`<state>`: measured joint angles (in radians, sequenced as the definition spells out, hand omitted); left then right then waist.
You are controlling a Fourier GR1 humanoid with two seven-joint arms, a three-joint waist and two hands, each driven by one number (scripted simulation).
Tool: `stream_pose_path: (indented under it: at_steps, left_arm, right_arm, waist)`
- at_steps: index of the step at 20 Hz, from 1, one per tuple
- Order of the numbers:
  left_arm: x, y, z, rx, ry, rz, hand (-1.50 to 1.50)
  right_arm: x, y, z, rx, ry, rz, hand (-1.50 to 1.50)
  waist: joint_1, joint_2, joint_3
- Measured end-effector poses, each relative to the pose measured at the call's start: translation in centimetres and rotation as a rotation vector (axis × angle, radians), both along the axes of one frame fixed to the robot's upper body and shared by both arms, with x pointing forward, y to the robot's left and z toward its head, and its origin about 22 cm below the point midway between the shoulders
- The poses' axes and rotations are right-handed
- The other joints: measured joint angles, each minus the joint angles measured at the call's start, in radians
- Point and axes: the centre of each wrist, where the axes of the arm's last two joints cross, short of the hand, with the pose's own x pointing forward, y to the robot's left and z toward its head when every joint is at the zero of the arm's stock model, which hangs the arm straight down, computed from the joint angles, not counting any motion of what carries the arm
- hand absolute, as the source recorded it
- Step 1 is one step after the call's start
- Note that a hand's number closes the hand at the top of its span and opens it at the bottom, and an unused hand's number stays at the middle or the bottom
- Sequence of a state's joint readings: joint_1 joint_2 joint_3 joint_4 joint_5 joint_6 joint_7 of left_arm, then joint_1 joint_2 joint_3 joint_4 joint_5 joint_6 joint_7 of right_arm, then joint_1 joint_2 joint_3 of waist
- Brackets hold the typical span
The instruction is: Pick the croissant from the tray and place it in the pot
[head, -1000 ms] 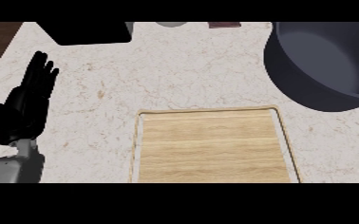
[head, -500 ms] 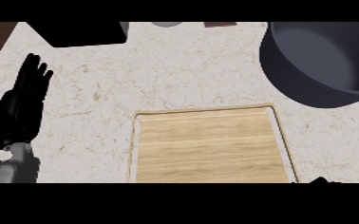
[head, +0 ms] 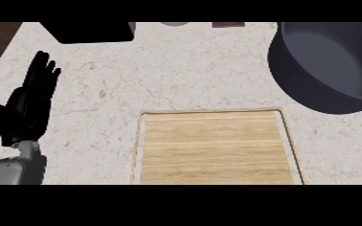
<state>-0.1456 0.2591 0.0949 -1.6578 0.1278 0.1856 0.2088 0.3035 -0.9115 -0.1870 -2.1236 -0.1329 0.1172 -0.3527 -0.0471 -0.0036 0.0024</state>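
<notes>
Left hand (head: 32,103) rests flat-fingered and holding nothing at the left edge over the marble counter (head: 176,72), wooden tray (head: 216,148) runs off the bottom edge, dark pot (head: 325,62) is cut by the right edge with bare counter between them; croissant not visible, so location and axis can't be told.

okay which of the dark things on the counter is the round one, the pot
The pot is the dark grey round vessel at the right edge, beyond the wooden tray. The black object at the top left has straight edges and corners instead.
</notes>
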Motion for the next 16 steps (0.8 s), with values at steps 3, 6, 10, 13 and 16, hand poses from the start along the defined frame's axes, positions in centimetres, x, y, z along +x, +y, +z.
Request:
stream_pose_path:
  at_steps: [3, 6, 10, 13, 16]
  left_arm:
    - [0.3, -0.6, -0.1, 0.001, 0.000, -0.022, 0.00]
    - [0.5, -1.0, 0.1, 0.001, -0.002, -0.033, 0.00]
    - [1.4, -0.8, 0.3, 0.001, -0.006, -0.052, 0.00]
    - [1.9, -1.0, 0.5, 0.003, -0.008, -0.062, 0.00]
    - [1.9, -1.0, 0.5, 0.003, -0.008, -0.072, 0.00]
  right_arm:
    - [1.1, -3.8, 1.5, 0.052, 0.015, -0.047, 1.50]
    - [2.2, -7.3, 2.5, 0.088, 0.040, -0.076, 1.50]
    - [4.6, -10.3, 2.2, 0.116, 0.077, -0.107, 1.50]
    - [6.6, -11.5, 1.3, 0.135, 0.093, -0.133, 1.50]
    - [8.6, -11.6, 0.4, 0.163, 0.095, -0.146, 1.50]
  waist:
    - [0.021, 0.002, -0.001]
    - [0.038, 0.004, -0.001]
    - [0.056, 0.007, -0.002]
    - [0.065, 0.009, -0.002]
    - [0.071, 0.010, -0.002]
